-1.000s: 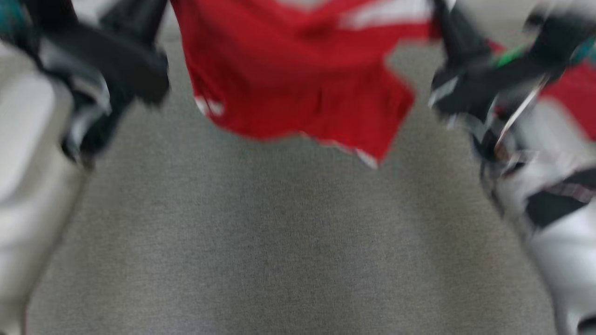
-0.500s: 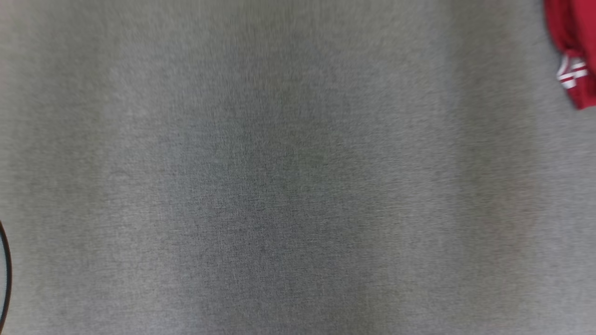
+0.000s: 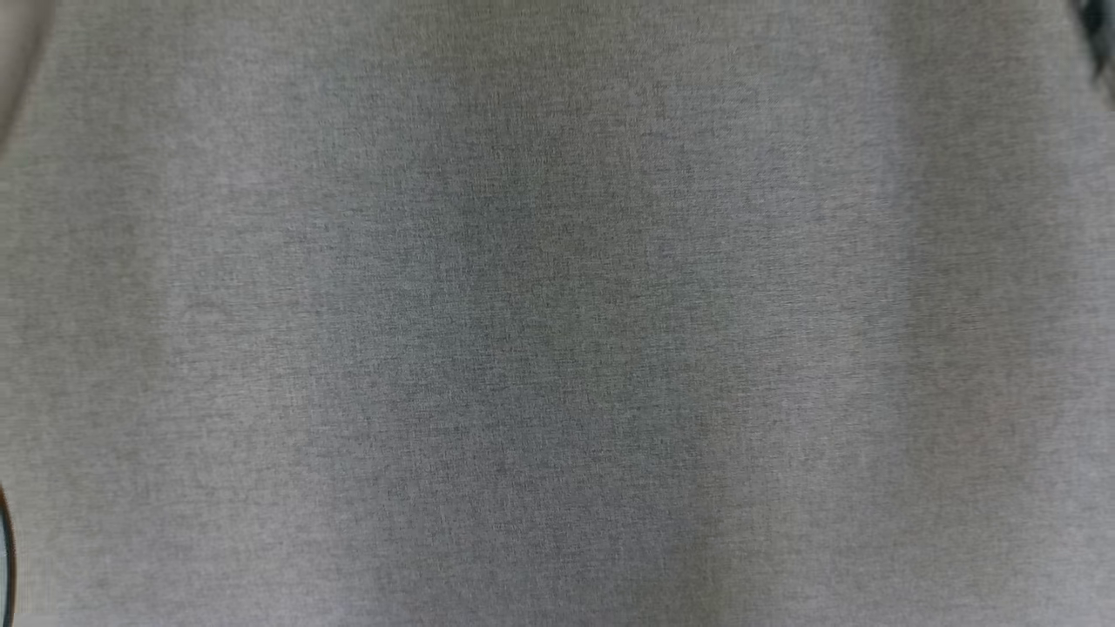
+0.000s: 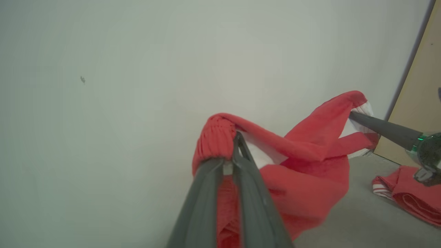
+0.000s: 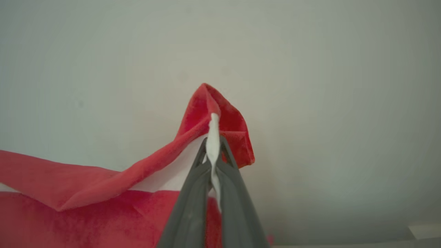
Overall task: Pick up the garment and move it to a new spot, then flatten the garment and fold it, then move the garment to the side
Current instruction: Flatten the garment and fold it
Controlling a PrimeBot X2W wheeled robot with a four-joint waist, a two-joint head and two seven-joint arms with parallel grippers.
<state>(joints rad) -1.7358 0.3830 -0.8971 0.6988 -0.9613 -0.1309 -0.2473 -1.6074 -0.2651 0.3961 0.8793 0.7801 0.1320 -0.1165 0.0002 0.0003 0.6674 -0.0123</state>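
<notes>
Head camera swung off garment [image 4: 310, 179] onto grey desk [image 3: 557, 313] | left tool [image 4: 237, 137], right tool [image 5: 213, 140] both pinching garment aloft | flattening, folding pending

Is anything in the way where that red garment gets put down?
Nothing visible on the grey fabric surface. The red-and-white cloth garment hangs pinched between left hand and right hand; another red striped garment lies off to the side.

1. garment [image 4: 310, 179]: red, white stripe
2. counter [image 3: 557, 313]: heathered grey weave
3. left hand [image 4: 237, 137], right hand [image 5: 213, 139]: dark grey fingers
4. wall [image 4: 137, 69]: pale grey-green
5. panel [image 4: 422, 96]: tan
6. second cloth [image 4: 406, 193]: red, white edge stripes
</notes>
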